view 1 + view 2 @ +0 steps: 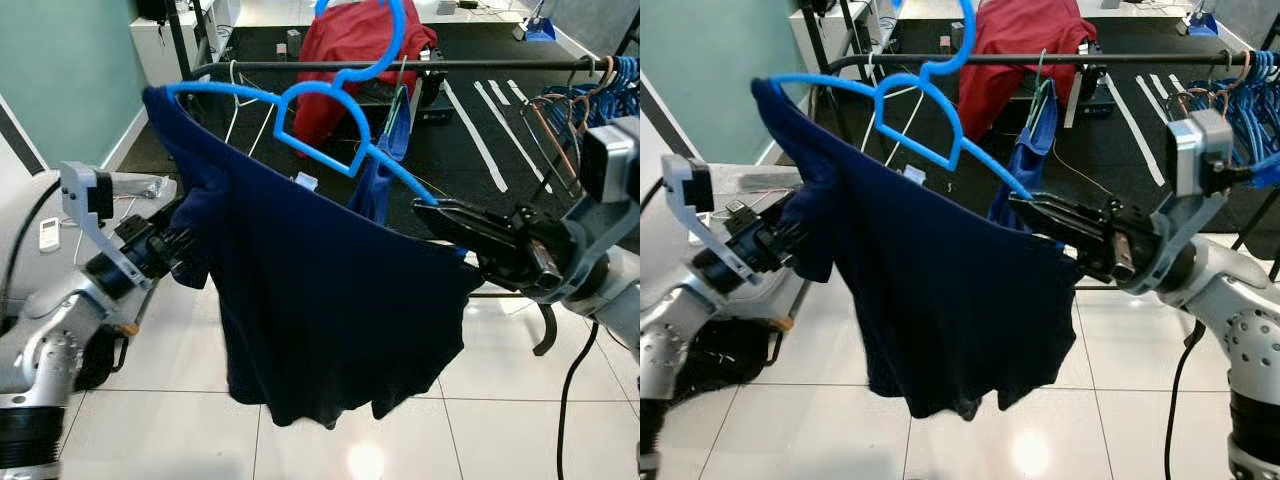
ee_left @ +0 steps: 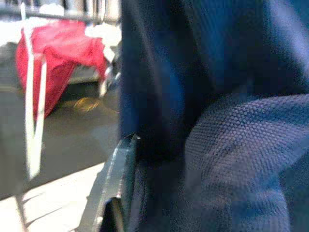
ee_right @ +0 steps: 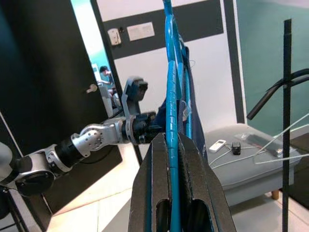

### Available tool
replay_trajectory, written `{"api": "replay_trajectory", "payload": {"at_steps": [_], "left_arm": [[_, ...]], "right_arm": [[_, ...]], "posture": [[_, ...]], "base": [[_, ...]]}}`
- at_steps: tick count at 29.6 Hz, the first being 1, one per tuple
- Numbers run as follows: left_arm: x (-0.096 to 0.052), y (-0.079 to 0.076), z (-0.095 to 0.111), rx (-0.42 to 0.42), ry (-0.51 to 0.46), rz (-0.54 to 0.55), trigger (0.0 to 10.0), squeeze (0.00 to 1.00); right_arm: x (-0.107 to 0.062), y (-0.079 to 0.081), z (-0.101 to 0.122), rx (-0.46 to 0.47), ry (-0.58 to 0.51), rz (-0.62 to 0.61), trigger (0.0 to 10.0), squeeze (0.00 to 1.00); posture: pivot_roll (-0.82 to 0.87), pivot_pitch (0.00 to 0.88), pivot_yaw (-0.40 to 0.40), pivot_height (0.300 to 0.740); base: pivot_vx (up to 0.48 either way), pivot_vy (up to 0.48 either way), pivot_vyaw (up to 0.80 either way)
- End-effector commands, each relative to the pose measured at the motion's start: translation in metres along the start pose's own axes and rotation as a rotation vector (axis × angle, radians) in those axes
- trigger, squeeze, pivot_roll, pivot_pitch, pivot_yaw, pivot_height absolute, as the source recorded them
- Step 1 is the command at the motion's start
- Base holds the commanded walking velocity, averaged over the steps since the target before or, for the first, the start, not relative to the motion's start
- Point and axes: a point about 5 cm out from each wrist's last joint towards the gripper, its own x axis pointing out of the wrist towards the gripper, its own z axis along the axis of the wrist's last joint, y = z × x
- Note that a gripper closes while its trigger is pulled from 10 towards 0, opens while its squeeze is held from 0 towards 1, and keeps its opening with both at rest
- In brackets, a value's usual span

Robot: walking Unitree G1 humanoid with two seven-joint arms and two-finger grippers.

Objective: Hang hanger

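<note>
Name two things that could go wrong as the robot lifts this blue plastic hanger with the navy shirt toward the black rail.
1. The right gripper pinches only the tip of the blue plastic hanger; it may twist or slip out.
2. The left gripper grips the navy shirt, not the hanger, so pulling could drag the fabric off before the hook reaches the black rail.

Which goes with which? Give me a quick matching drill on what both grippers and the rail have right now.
Things:
1. right gripper
2. left gripper
3. red garment
4. blue hanger

States:
A. behind the black rail
B. clamped on the hanger's end
C. carries the navy shirt
D. bunched in the shirt's side

Pairs: 1-B, 2-D, 3-A, 4-C
</note>
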Motion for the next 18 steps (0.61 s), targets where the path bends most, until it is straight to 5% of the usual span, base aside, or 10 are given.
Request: {"api": "replay_trajectory", "payload": {"at_steps": [1,9,18], "left_arm": [[-0.006,0.002,-0.006,0.033,0.057,0.007,10.0,1.00],[-0.022,0.017,0.003,0.132,0.129,0.033,10.0,1.00],[-0.045,0.033,-0.017,0.328,0.440,0.078,10.0,1.00]], "right_arm": [[0.000,0.005,0.011,-0.030,-0.034,0.040,0.0,0.00],[-0.003,0.008,0.014,-0.016,-0.018,0.080,0.0,0.00],[-0.006,0.011,0.019,-0.005,0.004,0.109,0.0,0.00]], "posture": [[-0.13,0.116,0.047,0.740],[-0.13,0.117,0.043,0.740],[-0.13,0.118,0.040,0.740]], "base": [[0.000,0.000,0.00],[0.000,0.000,0.00],[0.000,0.000,0.00]]}}
